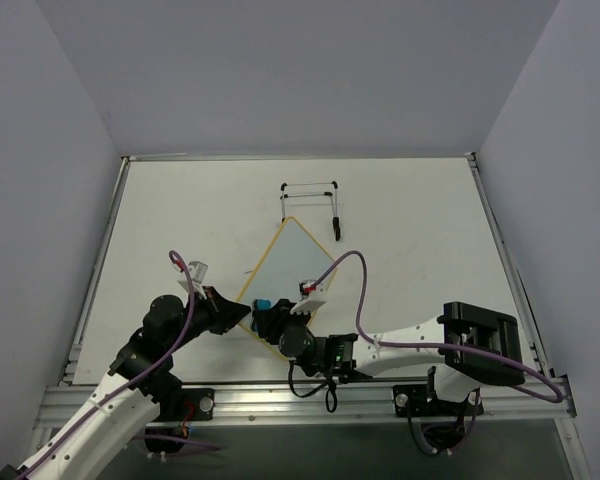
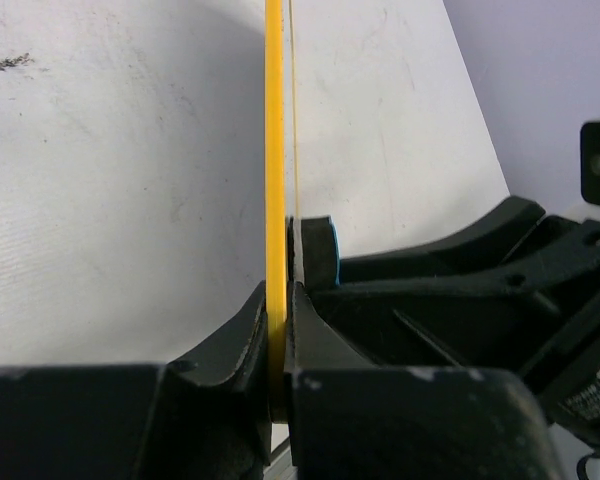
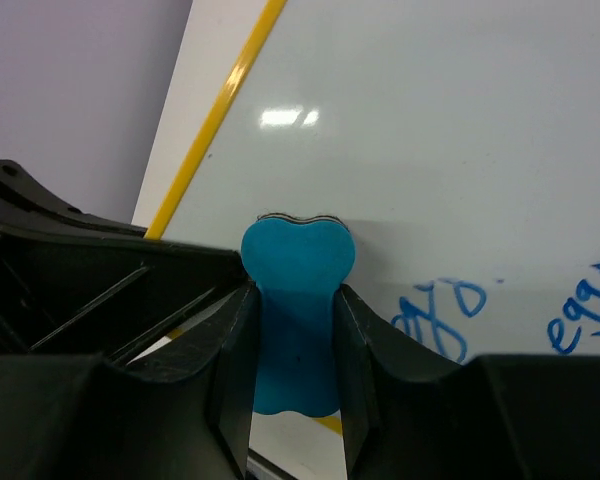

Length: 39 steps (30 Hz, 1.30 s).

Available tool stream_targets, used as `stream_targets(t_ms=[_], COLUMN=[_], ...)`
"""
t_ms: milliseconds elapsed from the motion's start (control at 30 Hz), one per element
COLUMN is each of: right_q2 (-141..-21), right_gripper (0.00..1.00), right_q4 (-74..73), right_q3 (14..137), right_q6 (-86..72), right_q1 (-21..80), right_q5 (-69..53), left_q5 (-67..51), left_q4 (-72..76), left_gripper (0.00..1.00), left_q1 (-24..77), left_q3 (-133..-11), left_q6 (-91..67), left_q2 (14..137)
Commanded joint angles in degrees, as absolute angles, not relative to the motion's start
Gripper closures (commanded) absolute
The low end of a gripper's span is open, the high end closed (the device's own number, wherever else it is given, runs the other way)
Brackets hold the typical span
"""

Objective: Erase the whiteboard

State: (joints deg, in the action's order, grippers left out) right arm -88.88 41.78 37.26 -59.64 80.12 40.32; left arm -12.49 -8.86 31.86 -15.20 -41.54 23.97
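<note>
The whiteboard (image 1: 292, 268), white with a yellow frame, is held up, turned like a diamond near the table's front. My left gripper (image 1: 242, 315) is shut on its near-left edge; in the left wrist view the yellow frame (image 2: 274, 150) runs between the closed jaws of the left gripper (image 2: 278, 330). My right gripper (image 1: 270, 318) is shut on the blue eraser (image 3: 297, 315), its felt edge pressed on the board (image 3: 430, 150) near the corner. Blue handwriting (image 3: 445, 312) shows right of the eraser. The eraser shows as a blue spot from above (image 1: 265, 303) and edge-on in the left wrist view (image 2: 317, 250).
A small wire stand (image 1: 311, 200) with black feet sits behind the board. Raised rails border the table (image 1: 160, 230) at the left, right and back. A dark smudge (image 2: 5, 65) marks the tabletop left of the board.
</note>
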Motion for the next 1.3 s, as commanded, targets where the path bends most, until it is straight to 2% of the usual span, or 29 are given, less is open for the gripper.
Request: stream_targets(t_ms=[0,300,533,833,1267], right_q2=[-91.8,-94.7,-95.7,-96.7,-94.5], right_gripper=[1.00,1.00,1.00,1.00,1.00], right_q4=[36.9,27.3,27.8,24.4,22.9], right_q3=[43.2,46.8,41.8,35.0,26.0], right_q6=[-67.4,-77.2,-78.5,-84.2,-83.2], right_q1=[85.1,86.7,81.9,80.8,77.3], right_q5=[49.7,55.0,48.5,47.6,43.3], left_q5=[-17.0,-17.1,-17.1,-17.1,-17.2], left_q4=[-7.5,-7.6,-7.6,-7.6,-7.6], left_gripper=[0.98,0.98,0.98,0.98,0.98], left_q1=[33.0,33.0,33.0,33.0,33.1], left_q3=[-16.5,-16.4,-16.4,-16.3,-16.4], left_q6=[-37.7,-38.0,-38.0,-38.1,-38.1], left_q2=[23.4,22.3,22.2,21.9,21.4])
